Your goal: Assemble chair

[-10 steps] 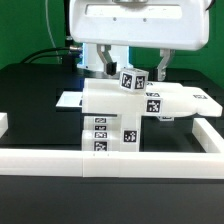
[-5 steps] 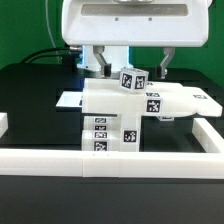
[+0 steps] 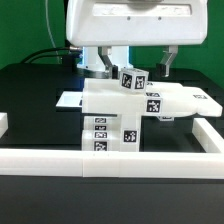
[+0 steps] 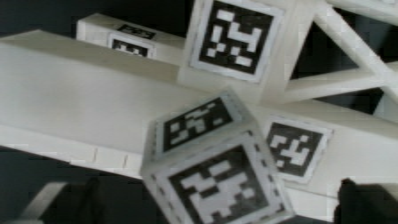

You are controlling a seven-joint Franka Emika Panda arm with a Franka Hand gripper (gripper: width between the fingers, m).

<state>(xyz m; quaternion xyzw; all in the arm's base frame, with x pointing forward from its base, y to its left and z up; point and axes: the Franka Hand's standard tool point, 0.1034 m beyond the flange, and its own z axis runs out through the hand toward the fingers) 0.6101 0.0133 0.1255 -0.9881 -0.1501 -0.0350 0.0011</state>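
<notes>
The gripper (image 3: 135,66) drifts toward three o'clock, fingers spread. Centre it over the white tagged plastic cube (image 3: 133,80) before closing.

- Chair parts (image 3: 110,100): plain white plastic. The wrist view shows the same white, shaded grey on the undersides.
- Tags (image 3: 152,103): square, black-and-white block patterns with white borders.
- Table (image 3: 30,100): black.
- Rail (image 3: 110,165): plain white.
- Arm (image 3: 130,20): white housing with grey shadowed recesses.
- Backdrop (image 3: 25,25): green.
</notes>
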